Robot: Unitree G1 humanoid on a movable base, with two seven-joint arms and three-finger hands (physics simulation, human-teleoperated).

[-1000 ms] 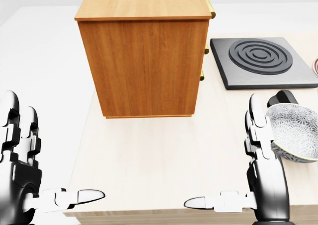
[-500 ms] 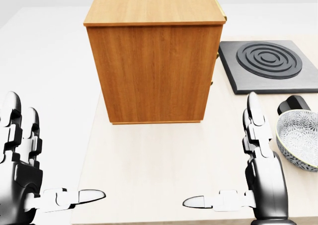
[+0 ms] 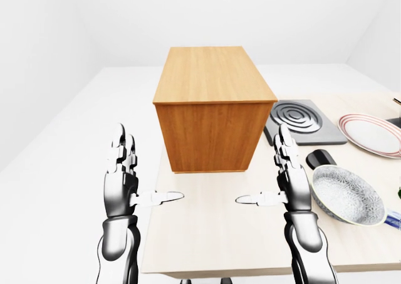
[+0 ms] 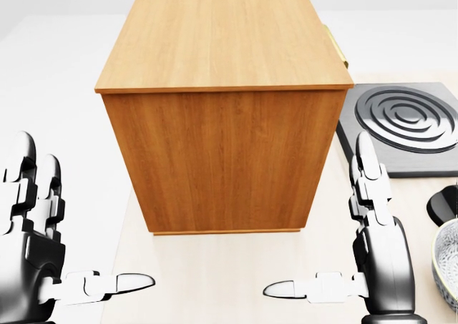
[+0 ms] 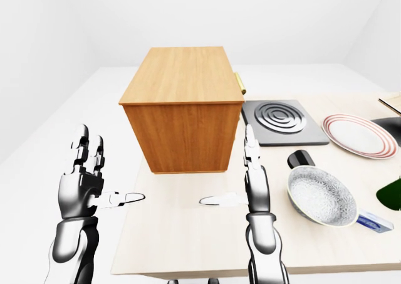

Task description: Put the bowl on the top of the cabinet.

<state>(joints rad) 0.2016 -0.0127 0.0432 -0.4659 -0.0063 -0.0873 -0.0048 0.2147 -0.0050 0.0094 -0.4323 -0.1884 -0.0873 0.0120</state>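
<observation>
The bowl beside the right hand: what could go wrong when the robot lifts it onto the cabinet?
1. The bowl lies close to the black object and the striped plate; a wide reach may knock them.
2. The cabinet top stands high above the table, so the rim could hit its edge.
3. The open right hand has no grip yet; a shallow grasp may slip.
</observation>
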